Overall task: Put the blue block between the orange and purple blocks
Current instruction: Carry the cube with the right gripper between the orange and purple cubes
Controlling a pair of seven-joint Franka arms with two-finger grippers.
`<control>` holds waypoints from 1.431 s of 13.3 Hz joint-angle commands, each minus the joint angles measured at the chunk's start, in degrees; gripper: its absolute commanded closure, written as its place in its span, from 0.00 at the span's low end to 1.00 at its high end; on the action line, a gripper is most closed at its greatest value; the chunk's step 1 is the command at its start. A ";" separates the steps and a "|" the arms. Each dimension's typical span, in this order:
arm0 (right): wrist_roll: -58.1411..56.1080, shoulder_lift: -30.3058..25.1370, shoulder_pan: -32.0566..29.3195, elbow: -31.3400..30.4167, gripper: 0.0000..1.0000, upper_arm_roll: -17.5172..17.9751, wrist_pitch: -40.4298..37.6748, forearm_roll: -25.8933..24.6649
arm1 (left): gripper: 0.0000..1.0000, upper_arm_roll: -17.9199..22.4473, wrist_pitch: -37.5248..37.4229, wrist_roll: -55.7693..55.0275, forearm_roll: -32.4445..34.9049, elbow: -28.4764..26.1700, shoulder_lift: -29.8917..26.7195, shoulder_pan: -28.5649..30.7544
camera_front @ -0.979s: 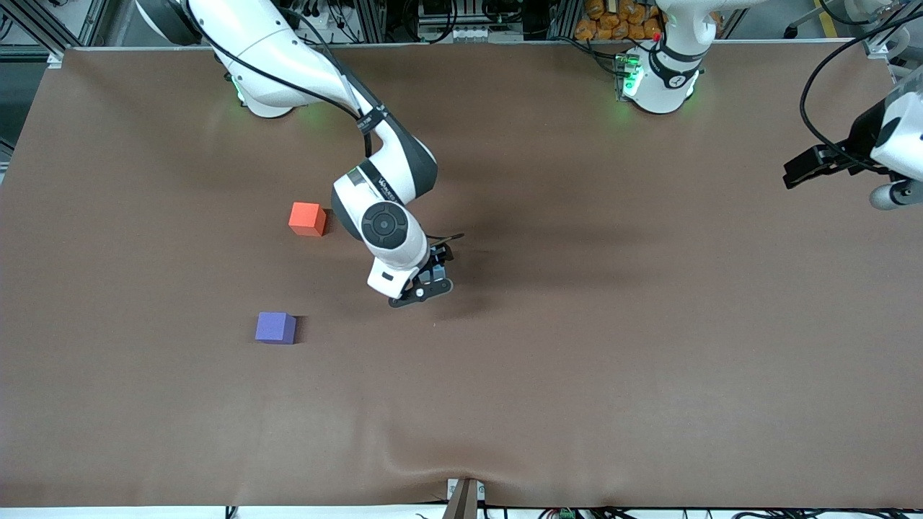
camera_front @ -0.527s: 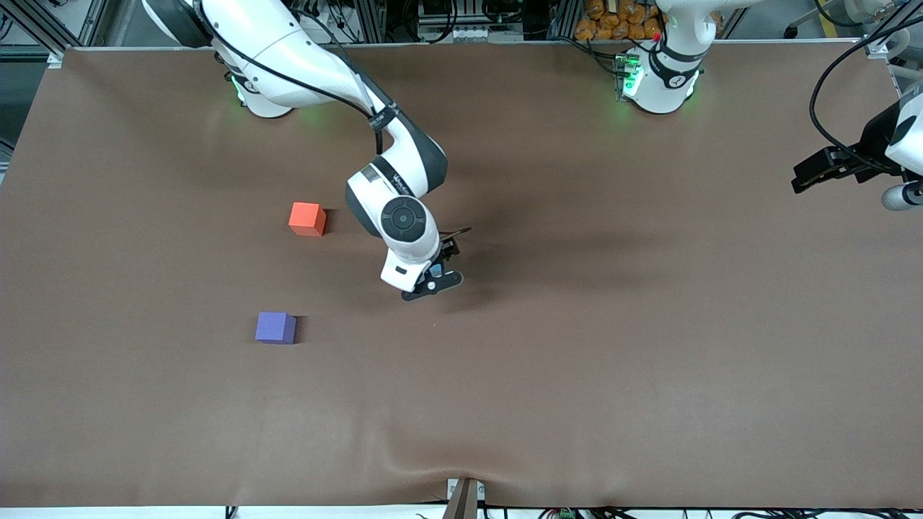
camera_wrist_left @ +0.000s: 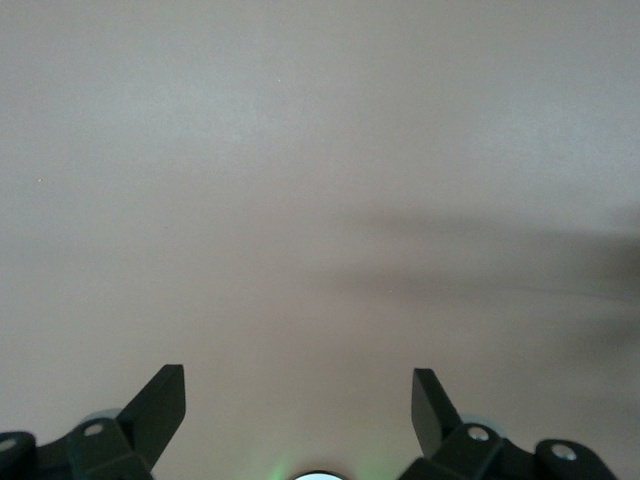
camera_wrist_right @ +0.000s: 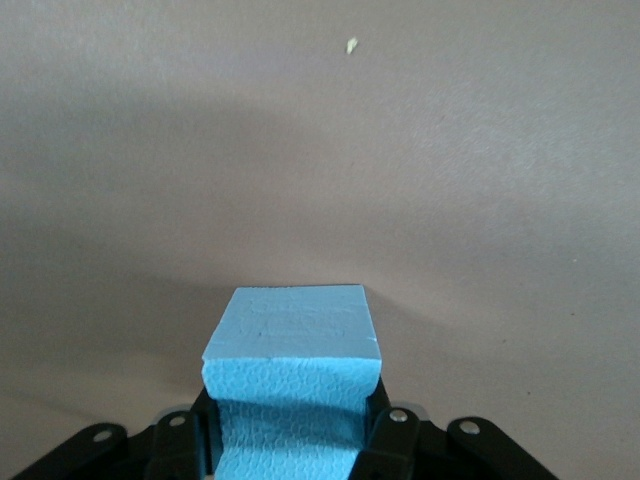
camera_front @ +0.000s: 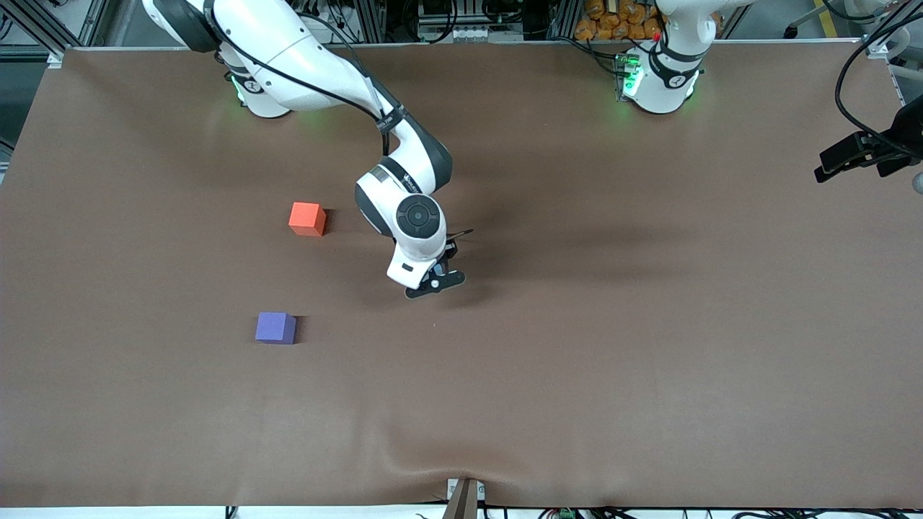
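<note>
My right gripper [camera_front: 435,281] is closing on the light blue block [camera_wrist_right: 290,350], whose sides are between the fingers [camera_wrist_right: 392,432]. The block rests on the bare table, toward the left arm's end from the other two cubes. In the front view the hand hides the block. The orange block [camera_front: 306,218] lies beside the right arm's wrist. The purple block [camera_front: 275,328] lies nearer the front camera than the orange one, with a bare gap between them. My left gripper [camera_front: 840,155] is open and empty over the table's edge at the left arm's end; it also shows in the left wrist view [camera_wrist_left: 297,390].
The brown table cover [camera_front: 577,360] has a wrinkle near its front edge [camera_front: 433,447]. A small pale crumb [camera_wrist_right: 351,45] lies on the table ahead of the blue block.
My right gripper has come down to the blue block and begun to close on it. The left arm has drawn farther out past the table's edge.
</note>
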 commanded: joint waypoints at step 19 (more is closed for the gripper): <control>-14.49 -21.82 -29.85 -30.59 1.00 -0.24 4.96 4.59 | 0.00 -0.42 -0.23 -1.87 -0.59 -4.53 -5.64 0.98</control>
